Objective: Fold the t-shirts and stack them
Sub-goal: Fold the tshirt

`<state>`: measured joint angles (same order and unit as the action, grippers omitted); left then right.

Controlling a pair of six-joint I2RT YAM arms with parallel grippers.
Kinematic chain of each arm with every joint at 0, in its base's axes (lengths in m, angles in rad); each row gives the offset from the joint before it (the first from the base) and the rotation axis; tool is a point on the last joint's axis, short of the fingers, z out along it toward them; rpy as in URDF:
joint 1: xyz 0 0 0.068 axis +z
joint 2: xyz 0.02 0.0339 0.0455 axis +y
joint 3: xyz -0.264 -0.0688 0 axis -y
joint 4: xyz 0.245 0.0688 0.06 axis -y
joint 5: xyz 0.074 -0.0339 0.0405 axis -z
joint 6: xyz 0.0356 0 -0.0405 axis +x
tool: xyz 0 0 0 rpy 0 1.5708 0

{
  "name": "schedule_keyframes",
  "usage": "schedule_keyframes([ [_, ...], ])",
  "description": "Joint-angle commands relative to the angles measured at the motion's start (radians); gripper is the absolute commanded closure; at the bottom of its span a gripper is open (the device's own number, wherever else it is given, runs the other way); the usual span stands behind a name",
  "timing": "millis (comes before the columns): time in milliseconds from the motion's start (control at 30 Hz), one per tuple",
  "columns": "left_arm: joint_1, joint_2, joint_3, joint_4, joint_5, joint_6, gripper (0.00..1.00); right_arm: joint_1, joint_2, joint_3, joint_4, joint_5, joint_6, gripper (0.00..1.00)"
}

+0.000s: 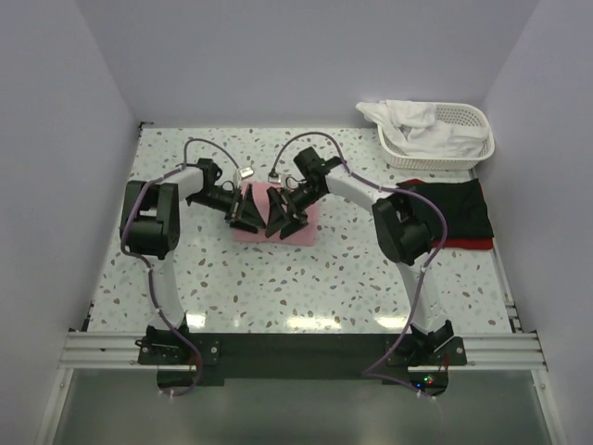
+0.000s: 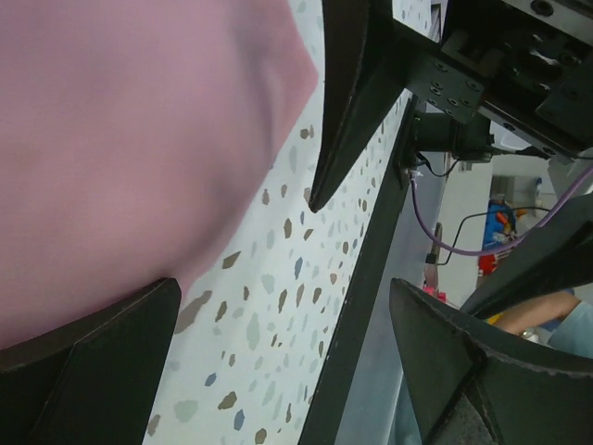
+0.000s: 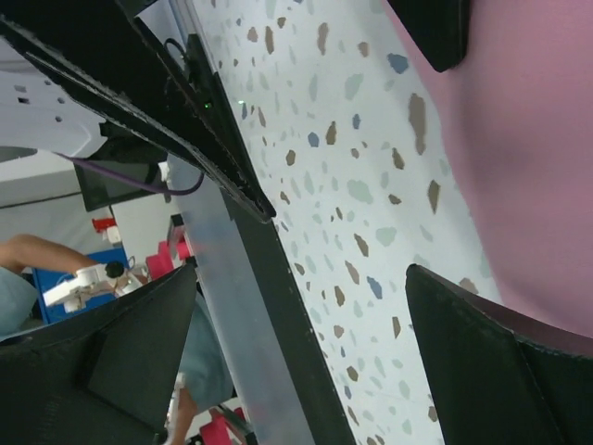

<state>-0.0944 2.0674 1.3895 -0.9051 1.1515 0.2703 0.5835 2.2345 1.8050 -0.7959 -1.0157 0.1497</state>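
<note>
On the table (image 1: 278, 278): one pink t-shirt (image 1: 306, 222), one black t-shirt (image 1: 454, 209), one red t-shirt (image 1: 468, 246).

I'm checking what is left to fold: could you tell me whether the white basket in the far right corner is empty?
No, white cloth lies bunched inside the basket, draped over its left rim.

Speckled table (image 1: 278, 278) bears pink t-shirt (image 1: 308, 232), black-red t-shirt stack (image 1: 459, 211), white basket (image 1: 435, 160).
</note>
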Motion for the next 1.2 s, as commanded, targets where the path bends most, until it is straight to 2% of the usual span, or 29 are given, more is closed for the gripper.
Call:
schedule_keyframes([
  [0,0.015,0.068,0.02,0.057,0.005,-0.049,0.0,-0.028,0.059,-0.022,0.087,-0.012,0.06,0.01],
  [233,0.076,0.106,-0.145,0.12,-0.064,-0.01,0.0,-0.099,0.134,-0.156,0.096,0.032,0.001,0.01],
  [367,0.094,0.12,-0.156,0.1,-0.095,0.046,0.0,-0.135,0.131,-0.191,0.023,0.04,-0.09,0.01],
  [533,0.094,0.077,-0.069,-0.044,-0.041,0.205,0.0,-0.139,0.059,-0.139,-0.118,-0.004,-0.196,0.01],
  [600,0.084,0.034,-0.003,-0.176,0.011,0.32,0.0,-0.129,0.03,-0.031,-0.228,-0.084,-0.228,0.01],
  [667,0.05,-0.012,0.094,-0.199,-0.004,0.328,0.0,-0.126,0.008,0.078,-0.249,-0.103,-0.217,0.01],
  [733,0.029,-0.05,0.162,-0.117,-0.05,0.247,0.0,-0.14,-0.019,0.131,-0.155,-0.089,-0.127,0.01],
  [767,0.028,-0.056,0.17,-0.054,-0.064,0.192,0.0,-0.157,-0.01,0.152,-0.134,-0.08,-0.113,0.01],
  [800,0.028,-0.058,0.178,0.078,-0.079,0.073,0.0,-0.165,0.02,0.171,-0.121,-0.069,-0.09,0.01],
  [833,0.03,-0.049,0.201,0.106,-0.097,0.052,0.0,-0.174,0.049,0.188,-0.117,-0.06,-0.09,0.01],
  [1000,0.042,0.164,0.388,0.161,-0.085,-0.069,0.0,-0.214,0.172,0.309,-0.002,-0.008,-0.033,0.01],
  [1167,0.085,0.276,0.365,0.339,-0.095,-0.227,0.0,-0.254,0.304,0.381,0.098,0.038,0.022,0.01],
])
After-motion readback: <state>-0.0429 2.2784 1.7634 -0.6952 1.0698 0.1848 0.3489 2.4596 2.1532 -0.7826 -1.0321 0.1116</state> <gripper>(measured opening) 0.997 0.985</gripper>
